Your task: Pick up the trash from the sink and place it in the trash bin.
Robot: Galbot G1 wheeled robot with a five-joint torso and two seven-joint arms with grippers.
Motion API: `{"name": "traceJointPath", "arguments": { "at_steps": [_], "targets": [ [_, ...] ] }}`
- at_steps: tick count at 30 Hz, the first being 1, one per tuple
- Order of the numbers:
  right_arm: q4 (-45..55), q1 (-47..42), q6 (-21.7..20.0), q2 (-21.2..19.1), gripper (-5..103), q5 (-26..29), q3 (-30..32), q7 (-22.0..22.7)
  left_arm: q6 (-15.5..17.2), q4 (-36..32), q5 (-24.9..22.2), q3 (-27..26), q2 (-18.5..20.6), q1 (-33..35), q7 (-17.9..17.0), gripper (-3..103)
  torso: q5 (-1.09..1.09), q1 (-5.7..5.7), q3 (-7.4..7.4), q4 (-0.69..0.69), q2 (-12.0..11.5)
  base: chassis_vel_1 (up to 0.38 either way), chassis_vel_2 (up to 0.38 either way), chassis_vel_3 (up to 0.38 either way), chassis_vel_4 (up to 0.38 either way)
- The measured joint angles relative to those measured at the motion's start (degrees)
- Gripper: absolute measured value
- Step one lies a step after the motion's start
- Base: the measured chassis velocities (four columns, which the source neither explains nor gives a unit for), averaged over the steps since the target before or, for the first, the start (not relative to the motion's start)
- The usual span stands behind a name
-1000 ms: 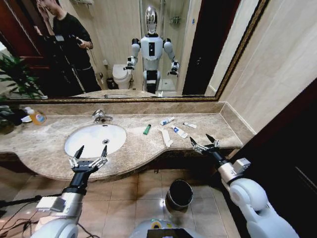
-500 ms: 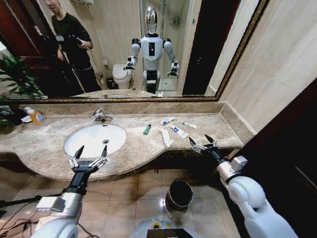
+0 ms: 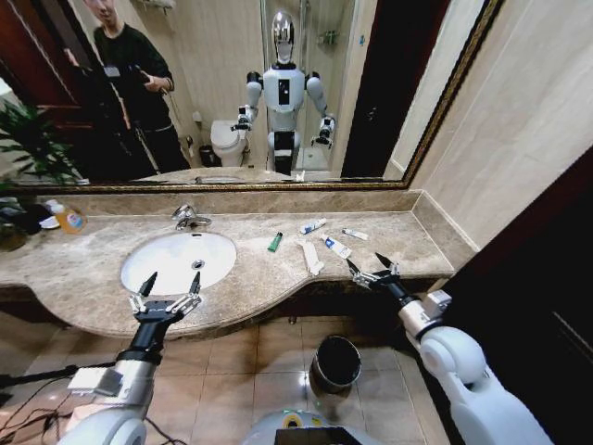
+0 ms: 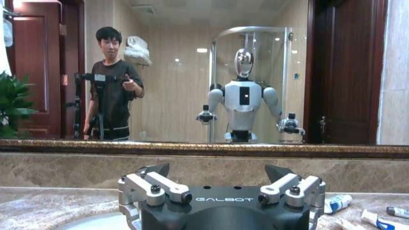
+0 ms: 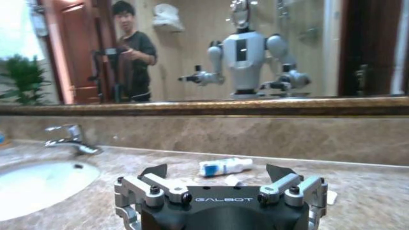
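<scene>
The white oval sink (image 3: 176,262) lies in the beige marble counter, and its basin looks bare. The trash lies on the counter right of it: a small green tube (image 3: 275,242), a white strip (image 3: 311,258), a blue-printed white tube (image 3: 312,225) and two smaller white pieces (image 3: 336,247). My left gripper (image 3: 170,287) hovers open over the counter's front edge by the sink. Open too, my right gripper (image 3: 369,269) hangs at the front edge just right of the strip, facing the blue-printed tube (image 5: 223,166). The round dark trash bin (image 3: 335,362) stands on the floor below.
A chrome tap (image 3: 190,218) stands behind the sink, and an orange soap bottle (image 3: 68,219) and a plant (image 3: 28,148) sit at the far left. A mirror spans the back wall. A dark panel (image 3: 537,278) closes off the right side.
My right gripper has shifted a little to the left along the counter's front edge, closer to the white strip. The left arm has not moved.
</scene>
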Motion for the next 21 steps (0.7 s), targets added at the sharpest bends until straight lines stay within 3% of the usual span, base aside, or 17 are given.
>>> {"name": "traceJointPath", "arguments": {
  "at_steps": [3, 7, 10, 16, 21],
  "targets": [
    [-1.2, 1.1, 0.0, -1.1, 100, 0.5, -0.2, -1.7, 0.0, 0.0, 0.0, 0.0, 0.0, 0.0, 0.0, 100, 0.00, 0.00, 0.00, 0.00, 0.0, 0.000, 0.000, 0.000, 0.000],
    [-5.9, 4.7, -0.3, -5.1, 100, 3.2, -0.5, -7.5, 0.0, 0.0, 0.0, 0.0, 0.0, 0.0, 0.0, 100, 0.00, 0.00, 0.00, 0.00, 0.0, 0.000, 0.000, 0.000, 0.000],
    [-7.8, 5.9, -0.3, -6.2, 100, 3.4, -0.8, -8.7, 0.0, 0.0, 0.0, 0.0, 0.0, 0.0, 0.0, 100, 0.01, 0.00, 0.00, -0.01, 0.0, 0.000, 0.000, 0.000, 0.000],
    [-12.3, 11.1, -0.4, -6.9, 100, 3.5, -4.1, -8.2, 0.0, 0.0, 0.0, 0.0, 0.0, 0.0, 0.0, 100, 0.00, 0.00, 0.00, 0.00, 0.0, 0.000, 0.000, 0.000, 0.000],
    [-15.9, 17.5, -1.1, -6.1, 100, 2.4, -9.7, -5.0, 0.0, 0.0, 0.0, 0.0, 0.0, 0.0, 0.0, 100, 0.00, 0.01, 0.01, 0.00, 0.0, 0.000, 0.000, 0.000, 0.000]
  ]
}}
